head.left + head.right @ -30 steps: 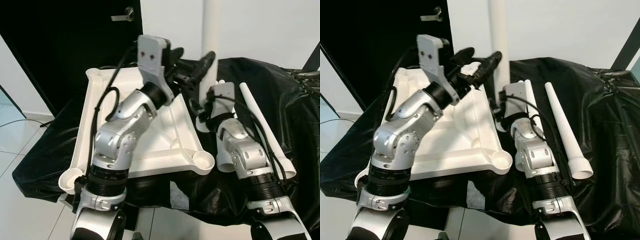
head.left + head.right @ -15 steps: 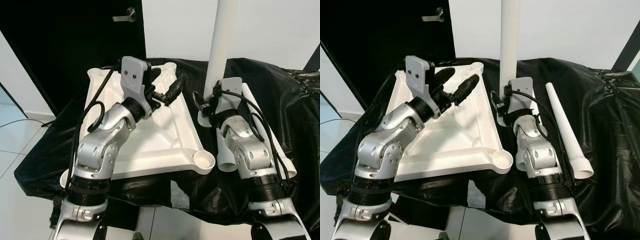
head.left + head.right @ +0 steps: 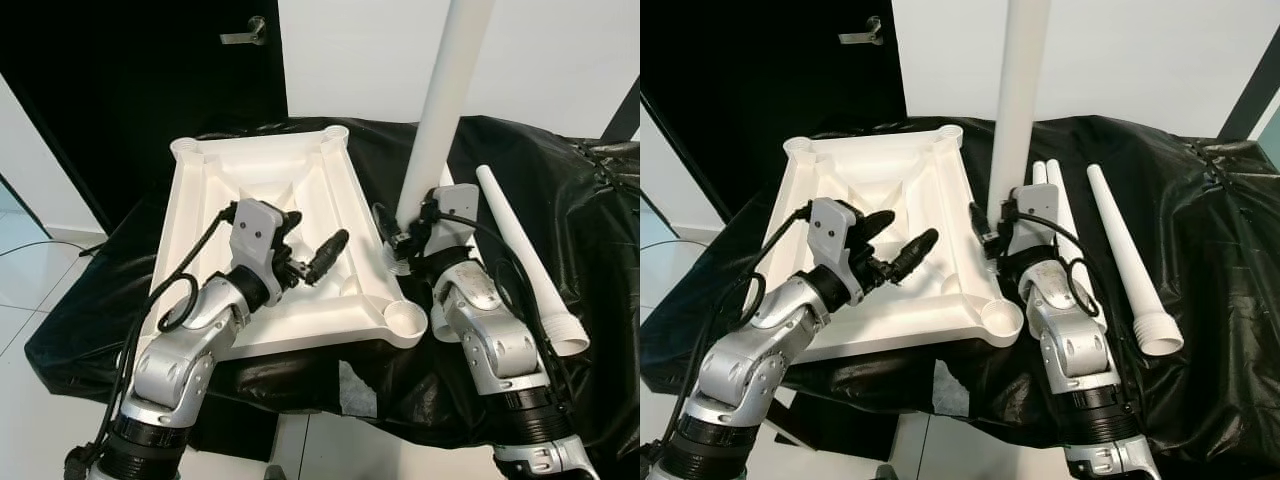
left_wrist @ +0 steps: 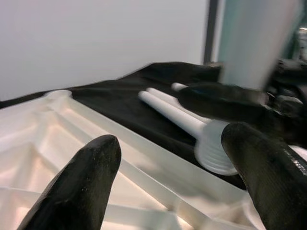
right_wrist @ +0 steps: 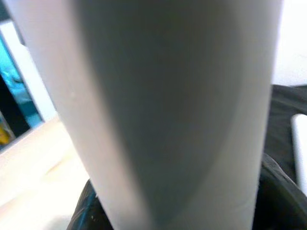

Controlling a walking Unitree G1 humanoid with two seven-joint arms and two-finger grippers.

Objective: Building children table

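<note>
Now the right gripper [image 3: 405, 243] clamps an upright table leg [image 3: 445, 105] beside the upturned tabletop [image 3: 200, 200]; left gripper [image 3: 315, 255] hovers open, empty. Better centre the leg over the near-right corner socket [image 3: 405, 318] before lowering.

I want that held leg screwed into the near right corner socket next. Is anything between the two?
Nothing visible. The right gripper holds the leg upright just beside the open corner socket; the left gripper hovers over the tabletop's middle.
</note>
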